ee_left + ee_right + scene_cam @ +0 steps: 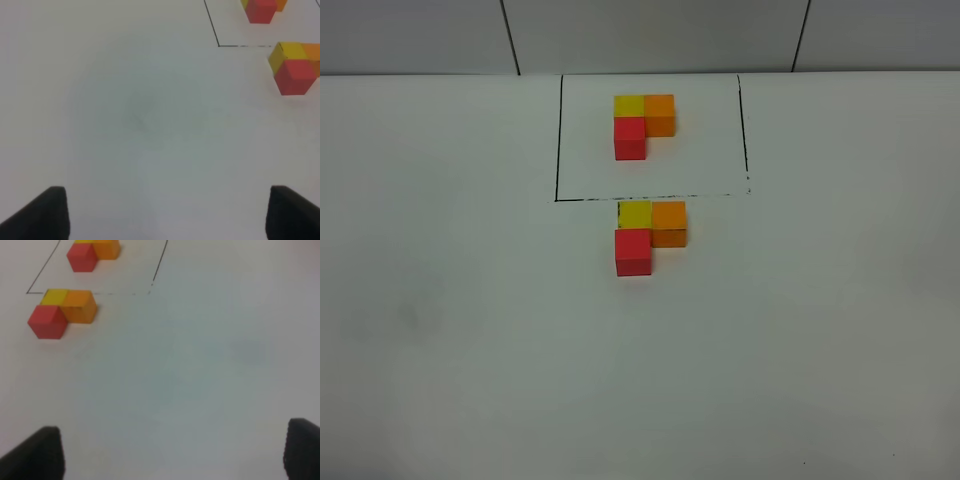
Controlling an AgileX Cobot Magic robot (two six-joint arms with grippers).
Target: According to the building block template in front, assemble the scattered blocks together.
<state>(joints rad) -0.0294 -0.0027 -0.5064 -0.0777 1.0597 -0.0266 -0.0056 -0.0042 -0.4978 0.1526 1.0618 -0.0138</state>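
The template [642, 122] is an L of yellow, orange and red cubes inside a thin black-lined rectangle [558, 150]. Just in front of the rectangle's near line the unframed cubes stand joined in the same L: yellow [635, 214], orange [669, 222], red [633, 251]. They also show in the left wrist view [295, 67] and the right wrist view [60, 312]. Neither gripper appears in the exterior view. My left gripper [165, 212] is open and empty, far from the cubes. My right gripper [172, 452] is open and empty too.
The white table [470, 330] stretches around the cubes. A grey panelled wall [650, 35] stands behind its far edge.
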